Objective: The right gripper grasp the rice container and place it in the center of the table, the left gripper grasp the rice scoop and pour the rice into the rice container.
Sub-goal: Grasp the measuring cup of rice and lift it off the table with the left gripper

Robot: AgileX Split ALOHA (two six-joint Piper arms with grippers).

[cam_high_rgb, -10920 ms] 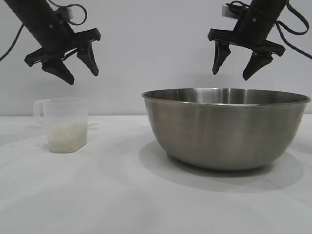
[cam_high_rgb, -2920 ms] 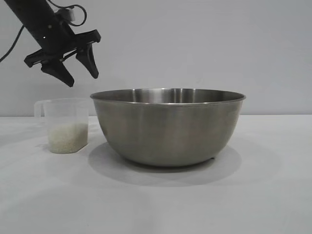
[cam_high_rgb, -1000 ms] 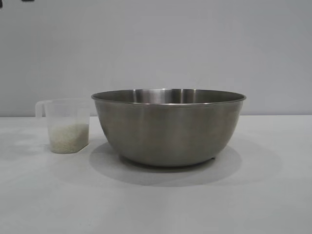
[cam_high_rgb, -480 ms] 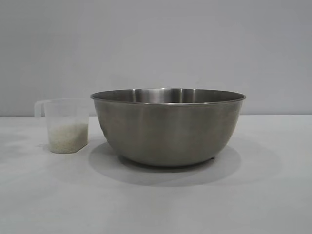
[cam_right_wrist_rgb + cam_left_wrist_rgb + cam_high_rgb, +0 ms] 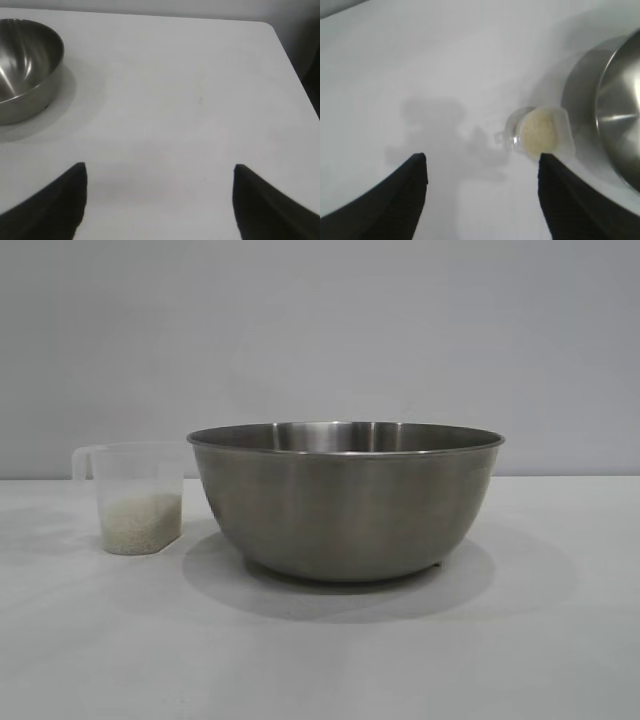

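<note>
On the middle of the table [image 5: 320, 660]: the rice container [image 5: 345, 498] stands upright, and no gripper touches it.
Just beside it, toward the table's left edge, stands the rice scoop [image 5: 130, 497] with the rice [image 5: 140, 523] inside. The left gripper [image 5: 482, 192] hangs high above the scoop, jaws released; the right gripper [image 5: 159, 200] hangs over the bare right part, jaws also released.

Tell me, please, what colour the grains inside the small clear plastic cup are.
Whitish rice; the exterior view shows it best.
</note>
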